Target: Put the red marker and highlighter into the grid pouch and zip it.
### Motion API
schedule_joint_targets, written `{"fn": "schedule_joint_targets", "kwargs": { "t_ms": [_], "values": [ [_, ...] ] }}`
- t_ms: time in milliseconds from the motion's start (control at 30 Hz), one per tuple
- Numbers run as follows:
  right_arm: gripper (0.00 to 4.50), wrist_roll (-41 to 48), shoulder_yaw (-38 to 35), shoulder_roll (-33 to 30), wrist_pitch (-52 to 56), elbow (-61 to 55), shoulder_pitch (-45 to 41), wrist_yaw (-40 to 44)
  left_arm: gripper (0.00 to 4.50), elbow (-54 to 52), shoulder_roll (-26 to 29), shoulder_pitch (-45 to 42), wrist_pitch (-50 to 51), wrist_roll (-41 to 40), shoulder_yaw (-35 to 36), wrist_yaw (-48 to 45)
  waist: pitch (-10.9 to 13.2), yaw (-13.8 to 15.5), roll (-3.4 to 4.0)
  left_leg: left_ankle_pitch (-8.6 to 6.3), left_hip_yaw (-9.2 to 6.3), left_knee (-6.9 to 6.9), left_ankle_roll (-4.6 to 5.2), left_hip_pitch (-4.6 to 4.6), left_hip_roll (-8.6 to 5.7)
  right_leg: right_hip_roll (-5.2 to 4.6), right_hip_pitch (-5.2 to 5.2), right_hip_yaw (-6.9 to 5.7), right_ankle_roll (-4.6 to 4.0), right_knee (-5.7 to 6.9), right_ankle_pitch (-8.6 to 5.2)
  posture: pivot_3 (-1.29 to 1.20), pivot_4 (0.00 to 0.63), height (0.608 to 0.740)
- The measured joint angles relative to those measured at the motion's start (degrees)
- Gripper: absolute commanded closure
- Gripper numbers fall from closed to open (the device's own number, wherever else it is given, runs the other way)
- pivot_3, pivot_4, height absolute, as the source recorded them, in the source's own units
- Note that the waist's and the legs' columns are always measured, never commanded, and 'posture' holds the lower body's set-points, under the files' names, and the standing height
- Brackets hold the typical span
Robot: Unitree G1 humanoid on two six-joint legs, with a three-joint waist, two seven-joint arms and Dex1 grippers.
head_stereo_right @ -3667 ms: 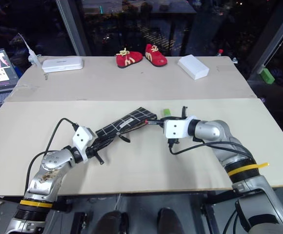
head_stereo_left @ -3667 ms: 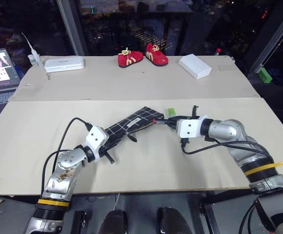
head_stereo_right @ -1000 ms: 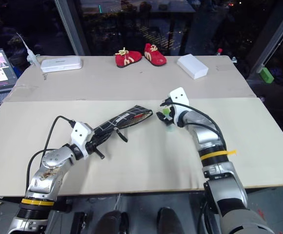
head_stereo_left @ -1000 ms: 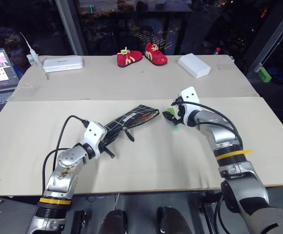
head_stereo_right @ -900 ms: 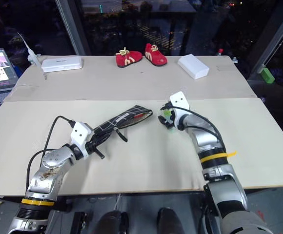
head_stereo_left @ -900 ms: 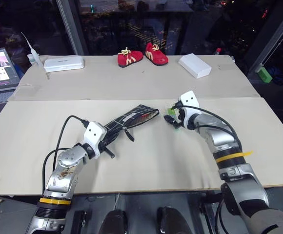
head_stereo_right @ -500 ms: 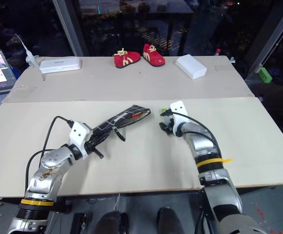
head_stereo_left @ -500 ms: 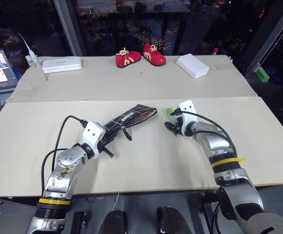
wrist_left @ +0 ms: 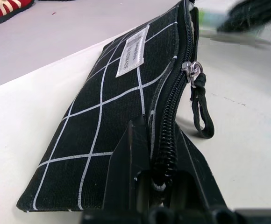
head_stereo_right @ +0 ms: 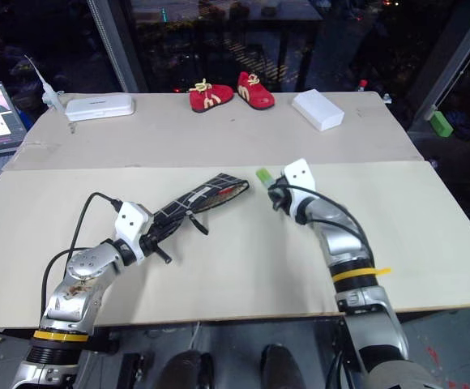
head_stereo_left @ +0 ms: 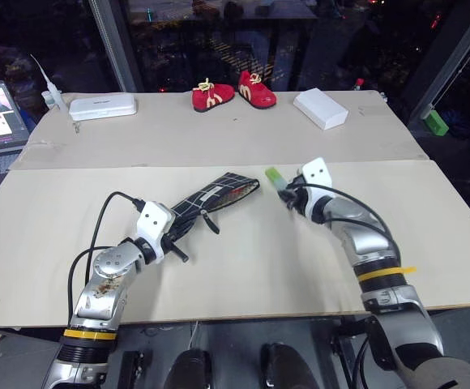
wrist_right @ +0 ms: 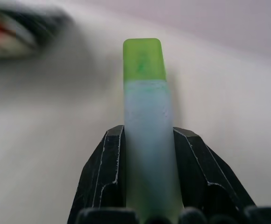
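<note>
A: What does the right claw (wrist_right: 147, 186) hold?
B: It pinches the highlighter (wrist_right: 146, 126), green cap pointing out ahead of the fingers, lifted off the table (head_stereo_left: 243, 267).
A: And the left claw (wrist_left: 152, 182)?
B: Clamped on the pouch (wrist_left: 121, 116) at its near end. The open mouth lies at the far end, just beside the highlighter's cap.

Grid pouch (head_stereo_left: 219, 194) held up in left claw, mouth unzipped; highlighter (wrist_right: 146, 126) — cap forward — just beside pouch mouth.
</note>
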Motion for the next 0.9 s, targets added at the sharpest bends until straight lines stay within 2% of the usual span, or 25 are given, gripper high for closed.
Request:
{"fn": "schedule_joint_targets", "kwargs": {
  "t_ms": [133, 233, 367, 567, 667, 900],
  "values": [
    [3.43, -0.86, 0.64, -6.39, -10.58, -4.47, -1.1, 7.8, 4.5, 0.08, -0.08, -0.62, -0.01, 0.0, -0.03, -0.33, 0.0, 0.21, 0.0, -0.01, -0.02, 0.0, 0.0, 0.02, -0.04, 0.01, 0.06, -0.06, 0.01, -0.06, -0.01, 0.0, 0.15, 0.74],
    [3.43, -1.69, 4.13, -13.17, -19.27, -8.19, 1.1, 17.92, 4.5, 0.24, -0.24, -0.71, -0.03, 0.02, -0.1, -0.43, 0.0, 0.28, -0.01, -0.01, -0.05, 0.0, 0.02, 0.02, -0.05, 0.0, 0.1, -0.08, 0.03, -0.1, -0.02, 0.0, 0.15, 0.74],
    [3.43, -6.59, 8.54, -17.12, -26.12, -7.6, 2.73, 22.68, 4.5, 0.26, -0.52, -0.71, -0.04, 0.03, -0.17, -0.47, 0.01, 0.03, -0.03, -0.01, 0.05, 0.0, 0.01, 0.12, -0.07, -0.01, 0.11, 0.05, 0.02, -0.05, -0.01, 0.0, 0.15, 0.74],
    [3.43, -13.7, 11.49, -15.24, -31.37, -3.58, 1.58, 20.45, 4.5, 0.38, -1.16, -0.74, -0.25, 0.05, -0.9, -0.61, 0.01, -0.08, -0.03, 0.0, 0.07, 0.0, 0.0, 0.18, -0.04, 0.06, 0.1, 0.06, 0.01, 0.02, -0.02, 0.0, 0.15, 0.74],
    [3.43, -15.24, 12.75, -13.21, -31.77, -2.76, 0.5, 19.59, 4.5, 0.41, -1.38, -0.88, -0.49, 0.05, -1.27, -0.78, 0.01, 0.12, -0.03, 0.0, 0.06, 0.0, 0.0, 0.14, -0.05, 0.03, 0.09, 0.05, 0.01, 0.0, -0.02, 0.0, 0.15, 0.74],
    [3.43, -17.86, 13.62, -13.07, -34.3, -0.89, 0.28, 19.43, 4.5, 0.42, -1.87, -0.9, -1.21, 0.19, -2.5, -1.05, 0.01, 0.54, -0.03, 0.0, 0.07, 0.0, 0.0, 0.11, -0.08, -0.04, 0.13, 0.03, 0.01, -0.07, -0.02, 0.0, 0.15, 0.74]
  ]
}}
